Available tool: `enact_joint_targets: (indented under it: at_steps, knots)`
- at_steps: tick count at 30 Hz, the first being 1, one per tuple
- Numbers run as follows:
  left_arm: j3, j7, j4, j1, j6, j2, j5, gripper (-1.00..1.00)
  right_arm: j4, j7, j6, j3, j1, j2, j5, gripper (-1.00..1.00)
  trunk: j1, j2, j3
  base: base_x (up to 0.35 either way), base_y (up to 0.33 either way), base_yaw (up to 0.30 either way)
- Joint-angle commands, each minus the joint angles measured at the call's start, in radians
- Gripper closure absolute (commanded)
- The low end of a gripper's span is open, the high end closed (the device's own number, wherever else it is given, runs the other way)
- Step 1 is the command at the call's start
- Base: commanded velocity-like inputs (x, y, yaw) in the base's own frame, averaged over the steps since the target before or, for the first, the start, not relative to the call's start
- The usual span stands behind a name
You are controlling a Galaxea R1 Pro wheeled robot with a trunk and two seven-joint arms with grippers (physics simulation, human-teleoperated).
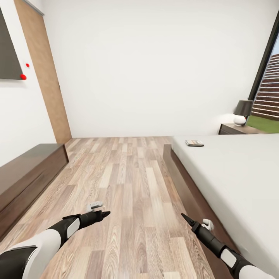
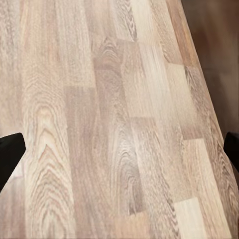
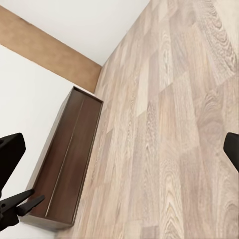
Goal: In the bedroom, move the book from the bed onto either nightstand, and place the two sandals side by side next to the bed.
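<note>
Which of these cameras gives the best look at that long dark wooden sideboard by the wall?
The right wrist view: the sideboard shows there from the front along its whole length, against the white wall. The head view catches just part of it, cut off at the picture's left edge. The left wrist view looks at the plank floor instead.

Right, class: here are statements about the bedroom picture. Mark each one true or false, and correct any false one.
1. The book lies on the bed. True.
2. The left gripper holds the book. False: it holds nothing and hangs over the wood floor.
3. A lamp stands on the nightstand beyond the bed. True.
4. The long sideboard stands against the bed frame. False: it stands along the opposite wall, with bare floor between them.
5. The right gripper rests on the mattress. False: it hangs over the floor beside the bed frame.
</note>
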Motion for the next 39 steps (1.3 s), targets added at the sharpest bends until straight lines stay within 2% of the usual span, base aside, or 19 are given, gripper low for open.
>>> enact_joint_targets:
  at_steps: [1,15,39]
  knots:
    - [0.008,-0.004,-0.001,0.000,0.010,0.000,0.005,-1.00,0.000,0.003,0.006,-0.002,-0.001,0.000,-0.002,-1.00,0.000,0.000,-0.001,0.187,0.099,0.000]
    - [0.008,-0.004,-0.001,0.000,0.010,0.000,0.005,-1.00,0.000,0.003,0.006,-0.003,-0.001,0.000,-0.002,-1.00,0.000,0.000,-0.001,0.187,0.075,0.000]
    - [0.008,-0.004,-0.001,0.000,0.010,0.000,0.006,-1.00,0.000,0.003,0.007,-0.003,-0.001,0.000,-0.002,-1.00,0.000,0.000,-0.001,0.187,0.006,0.000]
